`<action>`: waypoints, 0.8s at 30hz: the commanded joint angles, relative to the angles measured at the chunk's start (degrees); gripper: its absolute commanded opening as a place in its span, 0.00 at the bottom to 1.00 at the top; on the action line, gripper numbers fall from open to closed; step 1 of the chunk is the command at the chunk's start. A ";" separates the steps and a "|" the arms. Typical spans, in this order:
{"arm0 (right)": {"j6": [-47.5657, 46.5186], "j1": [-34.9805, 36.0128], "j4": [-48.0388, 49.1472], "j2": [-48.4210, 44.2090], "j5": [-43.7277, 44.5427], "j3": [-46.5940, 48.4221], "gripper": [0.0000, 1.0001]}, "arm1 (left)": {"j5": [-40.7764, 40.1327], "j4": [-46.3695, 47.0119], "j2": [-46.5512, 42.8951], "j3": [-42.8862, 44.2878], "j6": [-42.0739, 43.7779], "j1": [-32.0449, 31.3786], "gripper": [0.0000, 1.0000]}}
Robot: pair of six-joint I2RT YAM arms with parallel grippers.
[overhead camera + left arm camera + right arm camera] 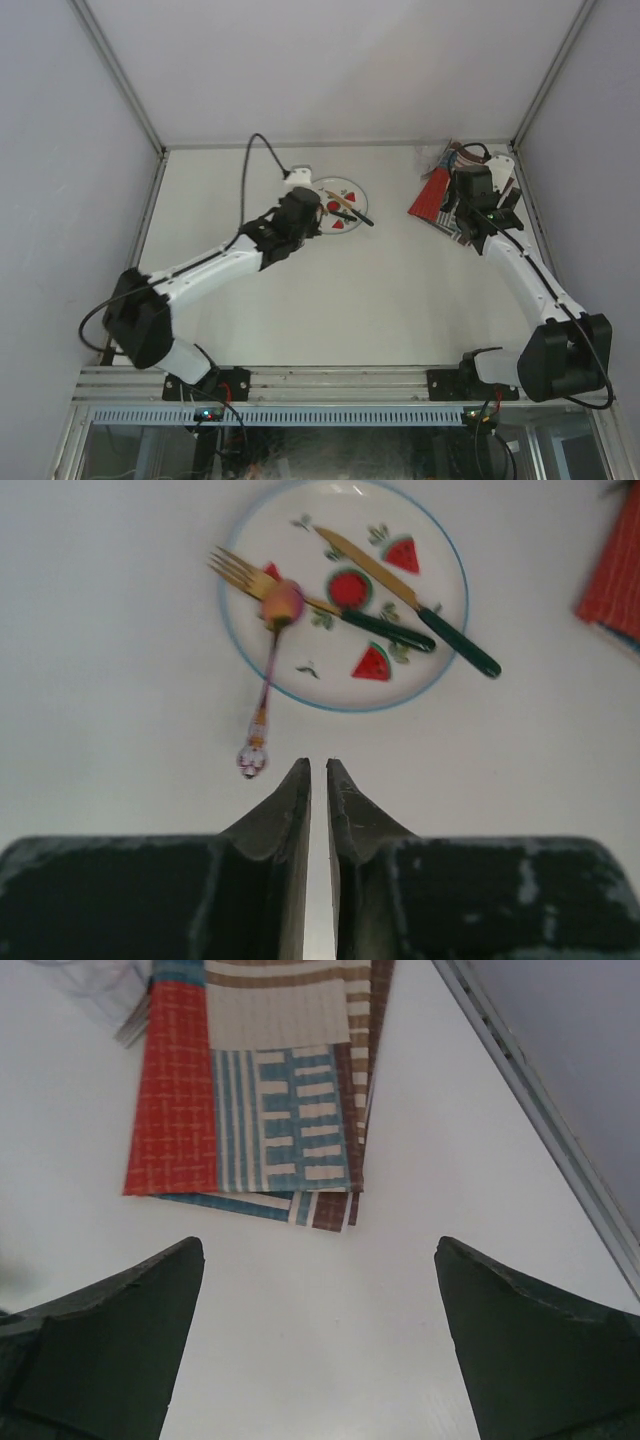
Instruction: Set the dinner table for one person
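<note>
A white plate (pixel 445 575) with watermelon prints lies on the dinner table (pixel 380 300). On it rest a gold fork (pixel 240 572) and a gold knife (pixel 370 568), both green-handled. A pink spoon (pixel 268 675) has its bowl on the plate, and its handle hangs off the near rim. My left gripper (pixel 318 763) is just short of the plate, shut to a thin slit, with nothing in it. A folded stack of striped and red placemats (pixel 250 1090) lies at the far right corner. My right gripper (pixel 318 1245) stands wide open just short of the stack, over bare tabletop.
An aluminium rail (pixel 540 1090) runs close along the right of the placemats, with a grey wall beyond it. A black cable (pixel 250 170) arcs above the left arm. The small white piece seen beside the plate's far left rim is the top of my left arm's wrist.
</note>
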 commanded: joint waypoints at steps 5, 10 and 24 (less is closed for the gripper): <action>3.01 -3.13 0.68 1.65 0.86 -0.76 1.00 | 7.47 4.25 22.49 20.64 4.69 -8.79 0.29; 4.62 -7.51 2.73 -4.98 -2.19 -7.19 1.00 | 11.12 2.66 32.56 34.05 5.85 -9.77 0.27; 6.72 -15.97 2.25 -9.43 -7.28 -10.29 1.00 | 27.34 -1.94 55.20 65.78 6.14 -10.43 0.47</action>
